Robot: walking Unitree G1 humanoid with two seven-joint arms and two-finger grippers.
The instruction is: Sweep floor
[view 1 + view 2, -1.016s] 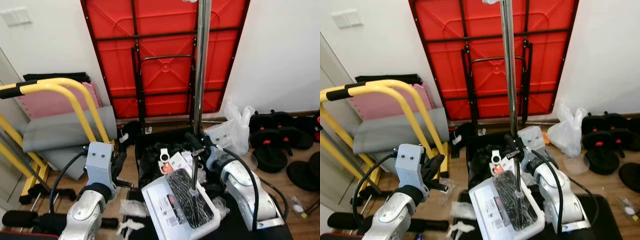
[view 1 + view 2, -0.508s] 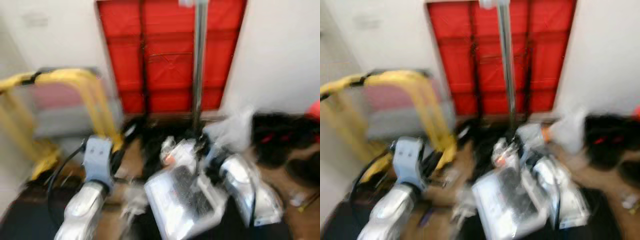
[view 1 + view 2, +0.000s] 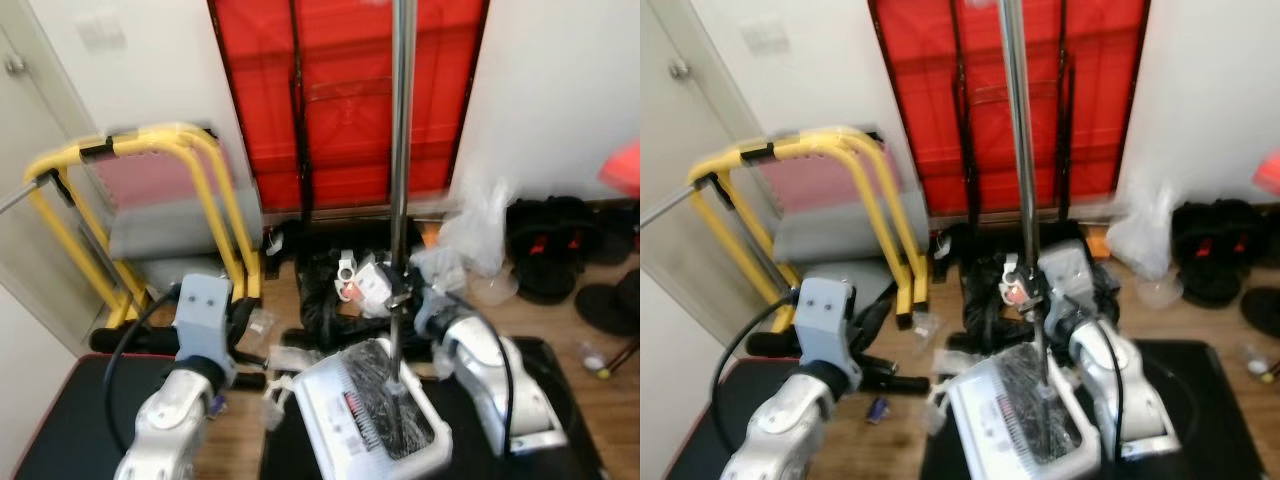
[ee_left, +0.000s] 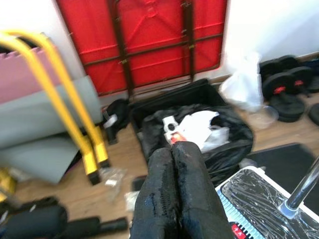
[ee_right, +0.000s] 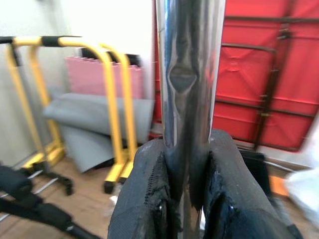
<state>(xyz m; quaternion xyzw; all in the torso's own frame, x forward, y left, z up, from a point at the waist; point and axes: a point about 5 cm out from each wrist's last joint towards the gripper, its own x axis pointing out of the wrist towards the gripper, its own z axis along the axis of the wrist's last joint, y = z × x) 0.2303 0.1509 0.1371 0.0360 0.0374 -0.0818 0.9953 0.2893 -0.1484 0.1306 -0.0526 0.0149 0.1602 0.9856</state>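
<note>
Looking down from the head cameras, we see our right end effector [image 3: 402, 298] clamped on the upright silver pole [image 3: 401, 150] of the sweeper, partway up the shaft, in front of our body. The pole runs down to a white sweeper head [image 3: 375, 415] wrapped in clear film over black bristles, which sits on a black mat just ahead of us, near the mat's left edge. Our left end effector [image 3: 240, 325] hangs over the floor to the left of the sweeper head, apart from it; from here we cannot quite judge its fingers. Scraps of white litter [image 3: 272, 405] lie on the floor between the two arms. Behind the pole an open black bag [image 3: 330, 290] holds white rubbish, a red folding table [image 3: 345, 100] leans on the wall, a yellow frame [image 3: 150, 200] stands to the left over grey mats [image 3: 170, 235], and black dumbbells [image 3: 555, 255] lie to the right beside a white plastic bag [image 3: 475, 230].

In the left wrist view, the two black fingers [image 4: 162, 199] are pressed together with nothing between them, pointing toward the black bag; a corner of the sweeper head and the foot of the pole show close by.

In the right wrist view, the black fingers [image 5: 144, 199] grip the shiny pole from both sides, with the yellow frame and red table behind.
</note>
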